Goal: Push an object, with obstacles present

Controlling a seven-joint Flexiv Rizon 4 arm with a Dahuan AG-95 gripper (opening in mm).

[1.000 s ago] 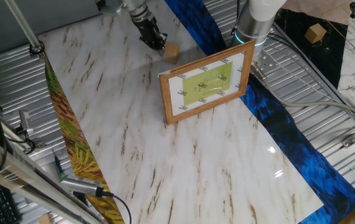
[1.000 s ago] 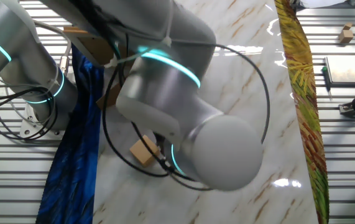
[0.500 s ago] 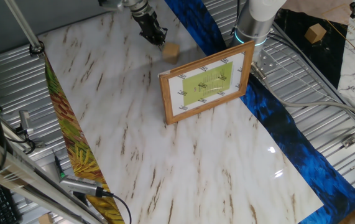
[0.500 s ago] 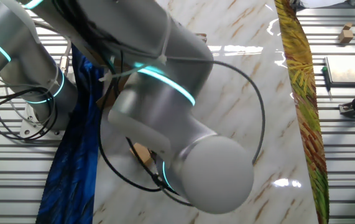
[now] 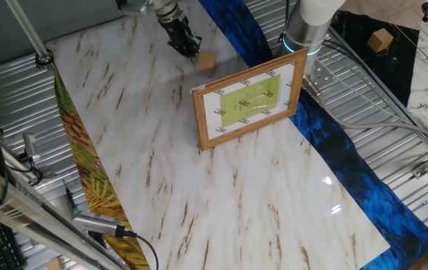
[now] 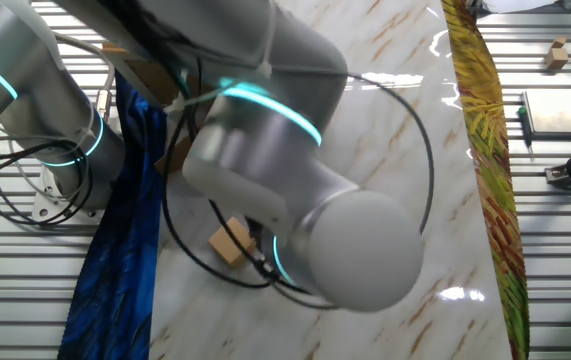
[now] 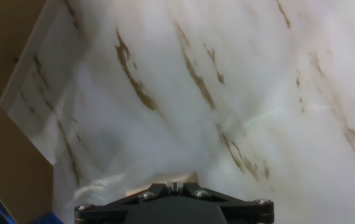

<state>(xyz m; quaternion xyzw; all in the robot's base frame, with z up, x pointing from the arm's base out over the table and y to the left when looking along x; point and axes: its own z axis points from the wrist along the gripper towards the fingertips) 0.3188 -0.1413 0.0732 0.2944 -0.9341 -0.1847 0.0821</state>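
a: where's the wooden block (image 5: 207,63)?

b: on the far part of the marble table (image 5: 199,195), close to the blue cloth (image 5: 236,34) that runs along the far-right edge. the picture frame (image 5: 249,103) stands upright a little nearer and to the right of it, and the two are apart.

a: and the arm?

b: it reaches in over the far edge with the wrist slanted down, so the gripper (image 5: 187,46) points at the tabletop. its tip is low, just beside the block on the far-left side. i can't tell whether they touch.

a: does the other fixed view help?

b: not much. the arm's big grey elbow (image 6: 345,240) fills the middle and hides the gripper. the block shows at the elbow's lower left, near the blue cloth.

a: is the pincer released or clenched?

b: can't tell. in the fixed view the fingers are one small dark shape. the hand view shows only the black body at the bottom edge, with a tan sliver just above it and marble beyond.
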